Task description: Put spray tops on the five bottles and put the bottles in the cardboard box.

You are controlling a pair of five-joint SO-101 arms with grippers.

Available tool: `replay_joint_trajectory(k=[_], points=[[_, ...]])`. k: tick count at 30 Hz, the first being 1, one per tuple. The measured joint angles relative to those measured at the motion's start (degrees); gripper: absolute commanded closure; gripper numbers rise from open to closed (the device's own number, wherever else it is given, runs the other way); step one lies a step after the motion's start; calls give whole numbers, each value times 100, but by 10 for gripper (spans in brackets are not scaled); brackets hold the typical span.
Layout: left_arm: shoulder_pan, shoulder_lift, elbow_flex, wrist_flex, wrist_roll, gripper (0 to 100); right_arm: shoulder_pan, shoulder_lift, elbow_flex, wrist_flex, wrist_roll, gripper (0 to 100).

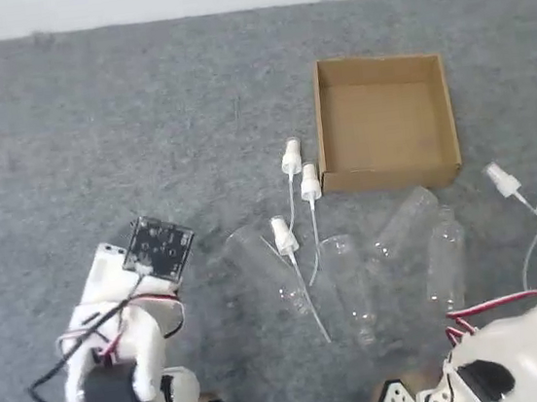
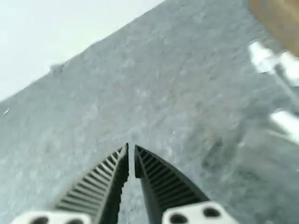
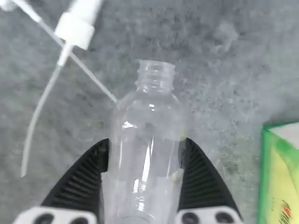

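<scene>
My right gripper [image 3: 147, 142] is shut on a clear bottle [image 3: 148, 126] without a cap, its open neck pointing away from the wrist. A white spray top [image 3: 77, 25] with a long tube lies just beyond that neck. The cardboard box [image 1: 393, 178] sits open at the back right. Several more clear bottles [image 1: 446, 258] lie on their sides in front of it, and three spray tops [image 1: 309, 182] lie left of the box. Two further spray tops [image 1: 503, 179] lie at the far right. My left gripper [image 2: 131, 156] is shut on nothing, above bare carpet.
Grey carpet [image 1: 94, 134] covers the table. A green packet [image 3: 282, 172] lies close beside my right gripper. The left arm [image 1: 121, 356] stands at the front left and the right arm [image 1: 531, 345] at the front right.
</scene>
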Motion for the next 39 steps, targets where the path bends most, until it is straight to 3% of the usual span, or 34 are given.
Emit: replay_joint_trajectory(k=[5, 9, 20, 32, 39], points=[[1204, 2549, -2189, 642, 413, 908, -9, 563, -53, -396, 0, 992], [2057, 4862, -3824, 519, 1187, 815, 9, 826, -53, -668, 0, 991], [2365, 10374, -6875, -651, 2505, 809, 9, 1055, -53, -897, 18, 990], [2365, 13196, -9371, -651, 2936, 812, -26, 1055, -53, -905, 18, 989], [2233, 14066, -10330, -88, 2963, 843, -26, 1055, -53, -905, 18, 989]])
